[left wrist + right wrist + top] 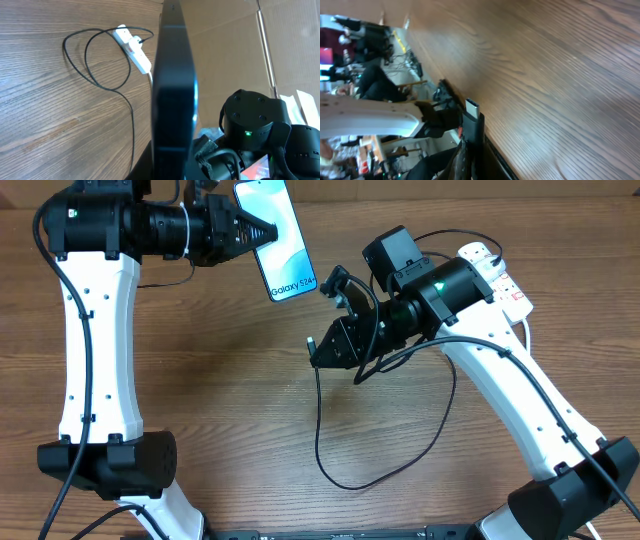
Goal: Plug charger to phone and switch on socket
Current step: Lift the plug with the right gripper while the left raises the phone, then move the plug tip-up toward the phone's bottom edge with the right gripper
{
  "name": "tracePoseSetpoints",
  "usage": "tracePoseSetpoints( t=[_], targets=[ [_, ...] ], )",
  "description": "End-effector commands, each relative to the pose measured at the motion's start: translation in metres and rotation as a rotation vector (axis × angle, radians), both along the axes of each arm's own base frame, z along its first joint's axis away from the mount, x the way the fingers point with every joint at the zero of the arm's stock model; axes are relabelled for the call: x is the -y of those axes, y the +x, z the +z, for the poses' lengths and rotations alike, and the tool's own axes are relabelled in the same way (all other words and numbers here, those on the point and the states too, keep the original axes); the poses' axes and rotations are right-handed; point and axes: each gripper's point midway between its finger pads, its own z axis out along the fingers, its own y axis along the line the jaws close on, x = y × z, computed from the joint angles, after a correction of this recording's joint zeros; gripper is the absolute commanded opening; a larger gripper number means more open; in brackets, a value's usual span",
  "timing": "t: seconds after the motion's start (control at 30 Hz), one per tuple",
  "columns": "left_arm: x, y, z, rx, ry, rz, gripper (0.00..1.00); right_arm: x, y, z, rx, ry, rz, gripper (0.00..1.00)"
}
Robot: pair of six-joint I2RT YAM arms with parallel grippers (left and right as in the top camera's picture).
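Overall, task stage: part-way through the approach; both pieces were in hand, but nothing was joined yet
Phone: the Galaxy S24 phone [280, 240] was held near the middle of one long side by the left gripper [256, 230], whose jaws were clamped on it; the screen faced the overhead camera; the short edge with the lettering pointed toward the right arm
Charger: the right gripper [318, 352] was closed on the connector tip [472, 107]; the metal end stuck out past the fingers; the rest of the charger cable [385, 465] trailed in a loose loop across the desk [230, 430]
Gap: the connector tip sat near the phone's lettered edge but apart from it; it was not in the port
Socket: the socket [495, 268] lay at the far right of the desk, partly hidden behind the right arm; its red switches [131, 45] were too small to read as on or off; neither gripper was near them
Plug end: the black cable seemed to run up to the socket in the left wrist view; whether the plug was seated could not be told
Done: phone and connector both gripped and brought close together
Left: by my reading, lining the tip up with the port; pushing it home; then freeing a gripper to press the switch
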Motion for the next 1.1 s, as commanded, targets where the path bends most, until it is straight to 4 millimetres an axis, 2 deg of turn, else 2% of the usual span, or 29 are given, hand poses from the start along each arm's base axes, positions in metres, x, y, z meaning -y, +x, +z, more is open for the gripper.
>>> tracePoseSetpoints(
  t=[0.0,0.13,0.33,0.77,0.97,1.07],
  targets=[
    [0.005,-0.009,0.015,0.046,-0.046,-0.047,0.04,-0.003,-0.013,0.032,0.059,0.096,0.049,0.04],
    [0.006,-0.01,0.018,0.046,-0.063,-0.056,0.04,-0.002,-0.018,0.05,0.114,0.136,0.054,0.04],
    [0.014,-0.022,0.034,0.046,-0.167,-0.125,0.04,-0.005,-0.024,0.075,0.169,0.22,0.072,0.04],
    [0.017,-0.03,0.04,0.018,-0.219,-0.156,0.04,-0.009,-0.012,0.089,0.223,0.291,0.07,0.04],
    [0.017,-0.03,0.04,0.016,-0.219,-0.155,0.04,0.005,0.008,0.091,0.227,0.285,-0.007,0.04],
    [0.017,-0.03,0.04,0.017,-0.219,-0.155,0.04,0.008,0.01,0.092,0.224,0.293,-0.015,0.04]
  ],
)
